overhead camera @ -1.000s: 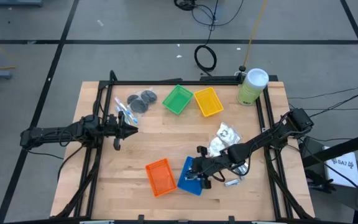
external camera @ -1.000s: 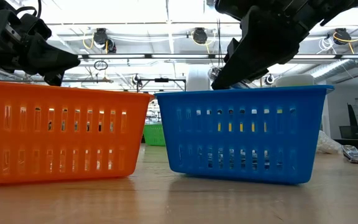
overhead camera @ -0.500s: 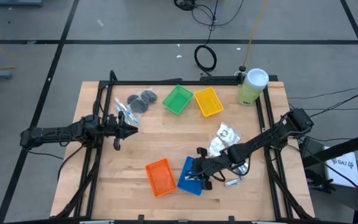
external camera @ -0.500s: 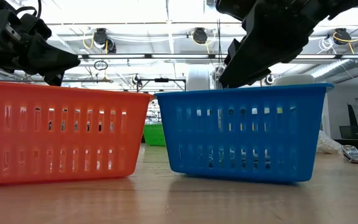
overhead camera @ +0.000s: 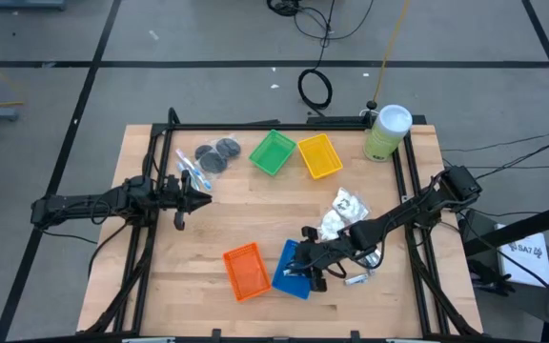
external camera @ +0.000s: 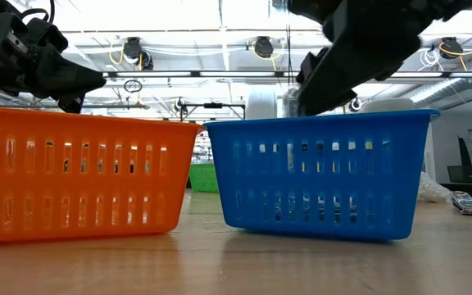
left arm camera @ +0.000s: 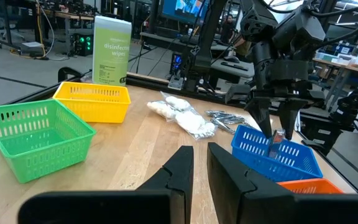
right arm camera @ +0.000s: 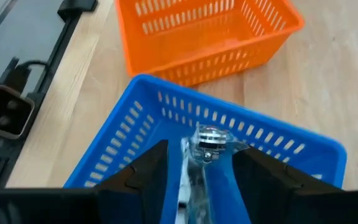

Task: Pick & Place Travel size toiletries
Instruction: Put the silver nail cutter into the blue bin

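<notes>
My right gripper point(overhead camera: 309, 271) hovers over the blue tray point(overhead camera: 290, 271), letting go of a silver foil tube point(right arm camera: 205, 139). More silver tubes point(overhead camera: 355, 279) lie on the table right of that tray. White packets point(overhead camera: 339, 213) are heaped near the table's middle right. Dark grey discs point(overhead camera: 219, 152) and slim clear sticks point(overhead camera: 189, 168) lie at the far left. My left gripper point(overhead camera: 198, 195) waits at the table's left, above the wood, its fingers point(left arm camera: 182, 168) a narrow gap apart and holding nothing. My right gripper no longer pinches the silver foil tube between its two fingers point(right arm camera: 148, 168), coming from above and pointing down into the blue tray. The tube's round cap end point(right arm camera: 207, 135) sticks out past the fingertips, lifted clear above the tray floor point(right arm camera: 166, 134).
An orange tray point(overhead camera: 246, 271) stands beside the blue one on its left. A green tray point(overhead camera: 273, 152) and a yellow tray point(overhead camera: 319, 155) sit at the far side. The tall pale green canister point(overhead camera: 386, 131) stands at the far right corner. Bare wood point(overhead camera: 255, 210) lies mid-table.
My right gripper has edged slightly toward the table's right above the blue tray, opening to let go of the tube.
</notes>
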